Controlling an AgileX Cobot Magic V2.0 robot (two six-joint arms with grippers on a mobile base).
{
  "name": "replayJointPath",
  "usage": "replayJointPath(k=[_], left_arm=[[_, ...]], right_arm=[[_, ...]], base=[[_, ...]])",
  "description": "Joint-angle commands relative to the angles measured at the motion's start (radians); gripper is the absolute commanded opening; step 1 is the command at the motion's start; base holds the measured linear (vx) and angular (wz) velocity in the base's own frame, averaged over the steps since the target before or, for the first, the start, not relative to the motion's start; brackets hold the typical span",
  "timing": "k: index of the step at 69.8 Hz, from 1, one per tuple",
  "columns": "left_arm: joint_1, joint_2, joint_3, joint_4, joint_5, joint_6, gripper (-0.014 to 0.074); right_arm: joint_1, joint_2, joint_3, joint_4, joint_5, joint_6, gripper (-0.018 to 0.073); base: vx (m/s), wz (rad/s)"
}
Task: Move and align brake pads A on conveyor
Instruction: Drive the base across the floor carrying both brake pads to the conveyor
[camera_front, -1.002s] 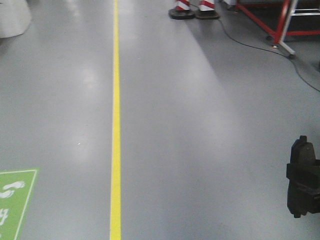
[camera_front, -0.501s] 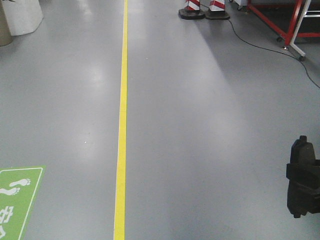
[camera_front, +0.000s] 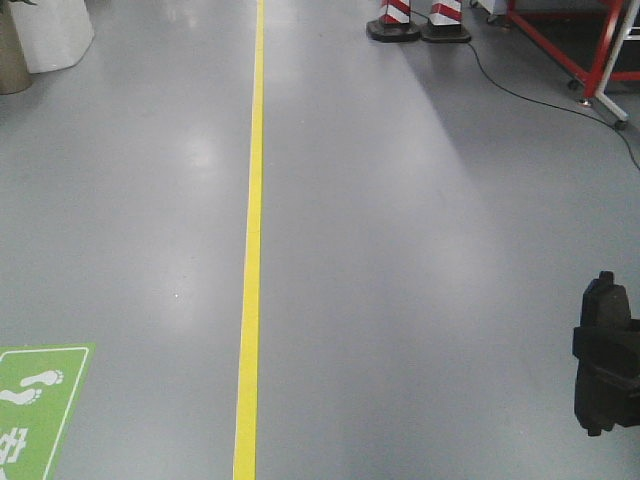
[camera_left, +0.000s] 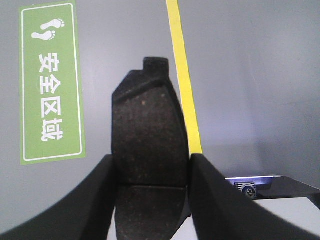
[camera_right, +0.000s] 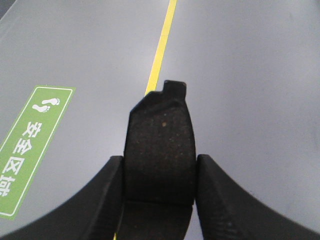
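Floor line (camera_front: 249, 300) shifted rightward; left fingers (camera_left: 75, 200), right fingers (camera_right: 95, 200) each pinch brake pads (camera_left: 147, 135) (camera_right: 159, 145).

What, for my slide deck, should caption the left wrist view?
Jaws shut on a brake pad above grey floor, yellow line, green sign.

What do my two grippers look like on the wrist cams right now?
Left gripper: two broad matte black fingers with curved outer edges, tapering to the tips; a silvery-blue bracket with a screw sits beside it. Right gripper: the same black curved fingers, faintly ridged. No cables or markings show.
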Motion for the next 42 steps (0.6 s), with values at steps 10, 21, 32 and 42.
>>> replayJointPath(k=[10, 21, 32, 42], left_arm=[[-0.005, 0.005, -0.03, 0.008, -0.021, -0.009, -0.0006], [-0.005, 0.005, -0.03, 0.008, -0.021, -0.009, -0.0006], [-0.005, 0.005, -0.03, 0.008, -0.021, -0.009, -0.0006], [-0.005, 0.005, -0.03, 0.008, -0.021, -0.009, -0.0006]], right_arm=[[-0.005, -0.005, -0.031, -0.004, -0.084, -0.009, -0.0003], [-0.005, -0.005, -0.031, -0.004, -0.084, -0.009, -0.0003], [-0.005, -0.005, -0.031, -0.004, -0.084, -0.009, -0.0003], [-0.005, -0.005, -0.031, -0.004, -0.084, -0.009, -0.0003]], base=[[0.26, 0.08], [0.38, -0.01], [0.5, -0.02], [0.59, -0.03]])
